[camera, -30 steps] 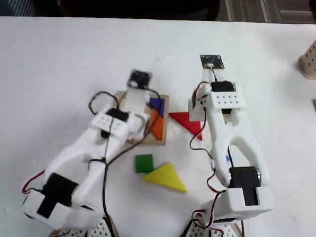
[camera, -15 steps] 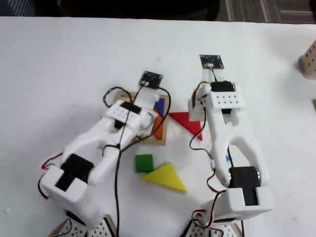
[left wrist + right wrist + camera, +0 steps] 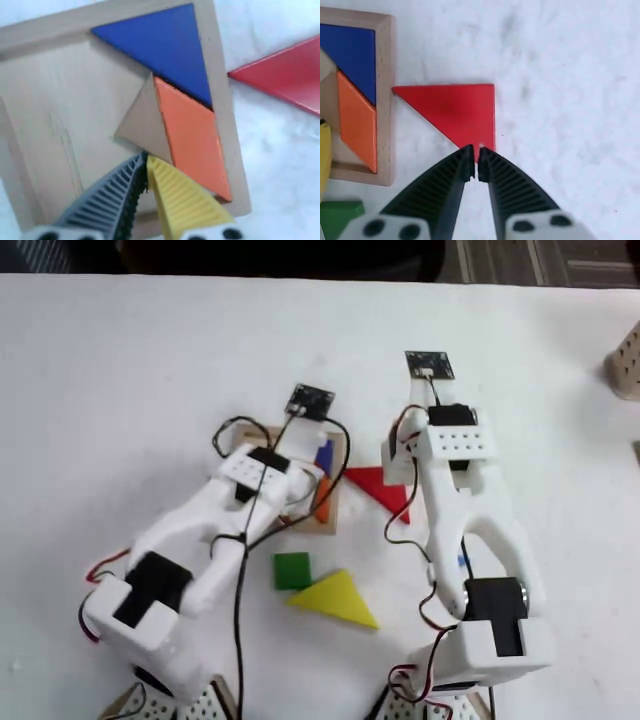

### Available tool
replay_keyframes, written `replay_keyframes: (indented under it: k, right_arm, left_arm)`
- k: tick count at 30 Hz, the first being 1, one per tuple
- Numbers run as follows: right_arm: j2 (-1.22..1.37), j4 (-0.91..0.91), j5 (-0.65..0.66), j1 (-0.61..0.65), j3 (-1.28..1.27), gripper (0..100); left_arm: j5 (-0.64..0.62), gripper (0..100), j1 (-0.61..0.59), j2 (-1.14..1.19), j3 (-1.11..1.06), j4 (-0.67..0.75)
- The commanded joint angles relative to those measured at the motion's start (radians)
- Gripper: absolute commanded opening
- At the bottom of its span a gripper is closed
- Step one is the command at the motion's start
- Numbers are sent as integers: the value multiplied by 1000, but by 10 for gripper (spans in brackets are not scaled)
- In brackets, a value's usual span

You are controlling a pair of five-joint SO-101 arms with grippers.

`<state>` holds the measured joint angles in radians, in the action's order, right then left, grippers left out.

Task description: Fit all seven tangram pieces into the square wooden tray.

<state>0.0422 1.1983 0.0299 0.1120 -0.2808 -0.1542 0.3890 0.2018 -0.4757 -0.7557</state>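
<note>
Evidently, left fingers [image 3: 110,196] narrow over the tray [image 3: 60,110]; right fingers [image 3: 445,190] narrow beside the red triangle [image 3: 460,107].

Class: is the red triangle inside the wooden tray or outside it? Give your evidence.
Outside: the red triangle lies on the table, beside the wooden tray's rim.

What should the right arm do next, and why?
Probably open the right gripper and grasp the red triangle: the jaws are shut at its corner, and it lies flat on the table outside the tray, beside its rim.
</note>
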Motion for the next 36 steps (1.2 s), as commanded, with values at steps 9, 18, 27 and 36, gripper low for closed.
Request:
replay_keyframes:
  k: [9, 18, 27, 36]
  right_arm:
    - [-50, -15, 12, -1, 6, 18]
    - [-85, -7, 12, 7, -28, 18]
    - [-348, -70, 2, 308, -324, 18]
    - [-329, -120, -315, 621, -414, 157]
  left_arm:
    - [0, 22, 12, -4, 52, 21]
    - [2, 22, -99, -214, -5, -143]
    - [-8, 24, -532, -318, -63, 86]
    - [-8, 24, -602, -150, 71, 106]
